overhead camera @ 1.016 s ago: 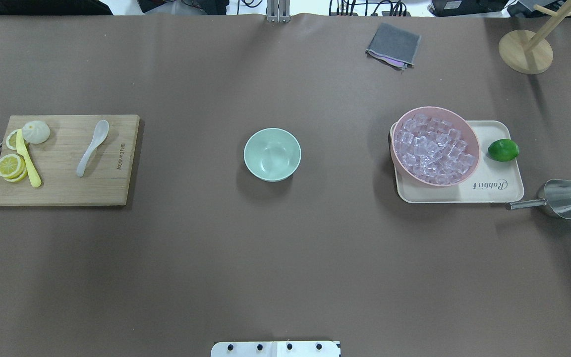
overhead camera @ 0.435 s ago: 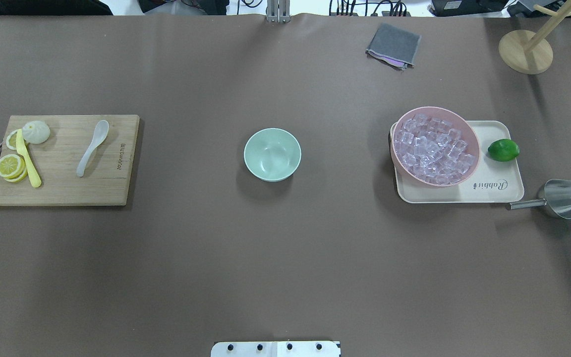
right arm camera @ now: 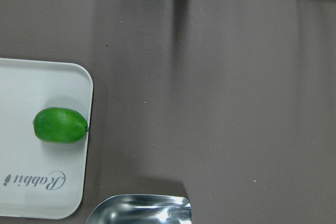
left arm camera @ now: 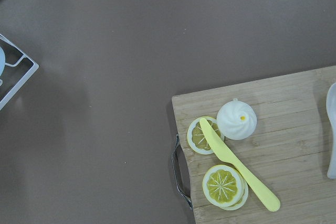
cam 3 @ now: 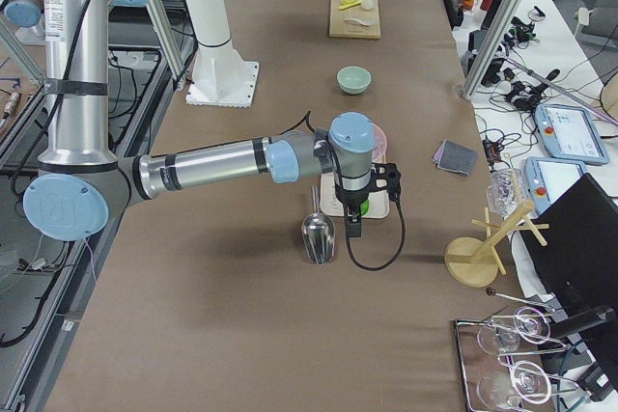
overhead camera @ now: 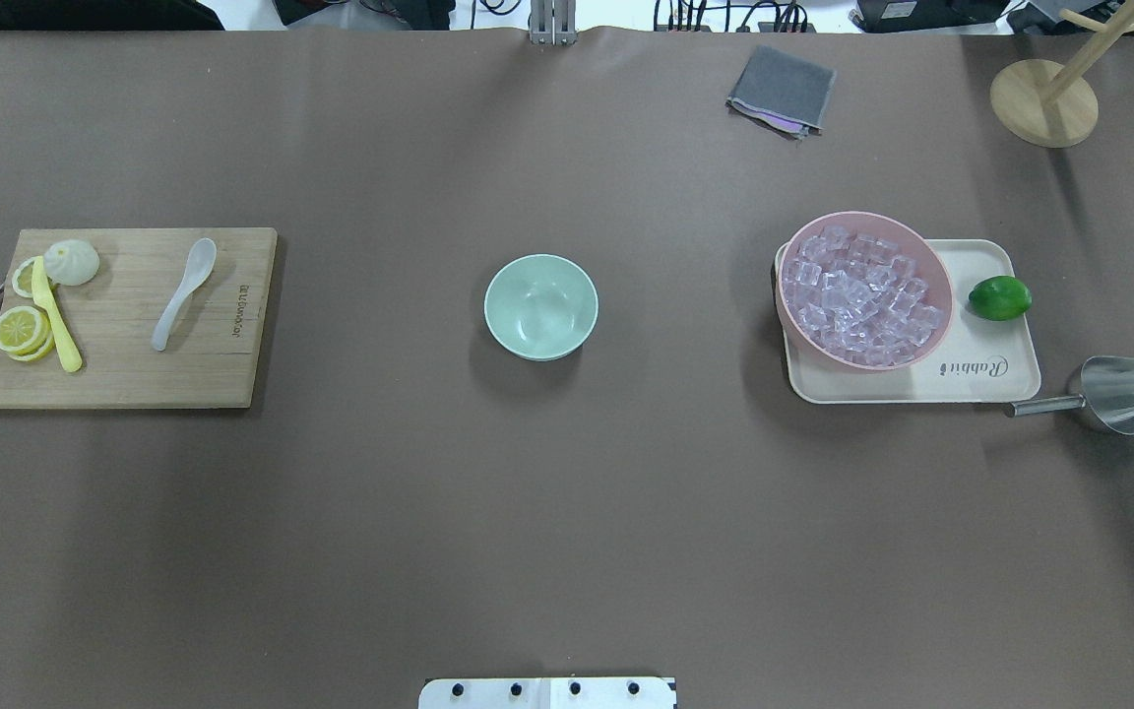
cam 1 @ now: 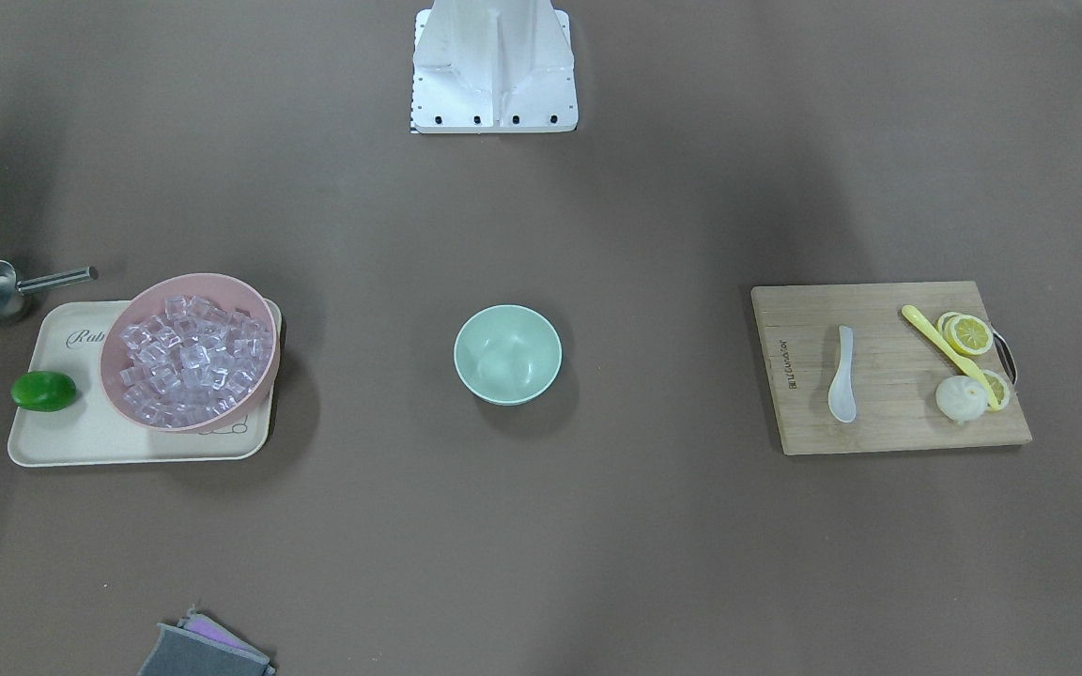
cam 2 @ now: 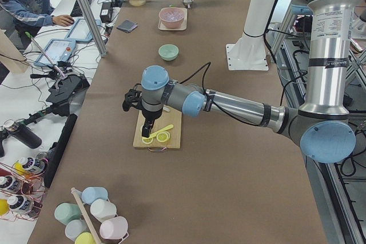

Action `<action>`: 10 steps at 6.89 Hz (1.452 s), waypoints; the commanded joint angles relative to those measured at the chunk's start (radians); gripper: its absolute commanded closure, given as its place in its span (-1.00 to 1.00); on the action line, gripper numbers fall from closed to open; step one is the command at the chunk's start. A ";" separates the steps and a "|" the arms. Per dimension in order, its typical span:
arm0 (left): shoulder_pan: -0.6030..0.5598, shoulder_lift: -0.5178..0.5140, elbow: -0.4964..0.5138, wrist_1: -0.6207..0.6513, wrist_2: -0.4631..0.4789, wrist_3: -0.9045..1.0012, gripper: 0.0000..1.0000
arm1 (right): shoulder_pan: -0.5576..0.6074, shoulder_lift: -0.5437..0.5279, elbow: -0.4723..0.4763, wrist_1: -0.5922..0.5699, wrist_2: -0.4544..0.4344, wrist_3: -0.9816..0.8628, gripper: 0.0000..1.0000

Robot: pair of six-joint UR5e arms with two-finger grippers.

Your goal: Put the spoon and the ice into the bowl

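Note:
The white translucent spoon (overhead camera: 183, 292) lies on a wooden cutting board (overhead camera: 124, 379) at the table's left; it also shows in the front view (cam 1: 843, 374) and at the left wrist view's edge (left arm camera: 332, 129). The mint-green bowl (overhead camera: 540, 306) stands empty at the centre. The ice cubes (overhead camera: 862, 295) fill a pink bowl (overhead camera: 867, 216) on a cream tray (overhead camera: 971, 384). My left gripper (cam 2: 147, 127) hangs above the board's lemon end. My right gripper (cam 3: 353, 229) hangs above the tray's lime end. Both show only in the side views; the left one is open, but I cannot tell whether the right one is open or shut.
On the board lie lemon slices (overhead camera: 21, 330), a yellow knife (overhead camera: 55, 315) and a white bun (overhead camera: 71, 262). A lime (overhead camera: 999, 297) sits on the tray, a metal scoop (overhead camera: 1123, 394) beside it. A grey cloth (overhead camera: 782, 91) and a wooden stand (overhead camera: 1043, 102) are at the far right.

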 commanded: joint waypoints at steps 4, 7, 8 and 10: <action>0.001 0.006 -0.010 -0.049 -0.011 -0.055 -0.96 | -0.002 -0.018 -0.001 0.055 0.095 0.003 -1.00; 0.010 -0.003 -0.010 -0.059 -0.072 -0.060 -0.95 | -0.003 -0.018 0.006 0.090 0.118 0.007 -1.00; 0.018 -0.014 -0.027 -0.057 -0.101 -0.118 -0.95 | -0.011 -0.014 0.008 0.100 0.116 0.085 -1.00; 0.140 -0.046 -0.093 -0.059 -0.039 -0.339 -0.96 | -0.069 -0.001 0.014 0.187 0.109 0.226 -1.00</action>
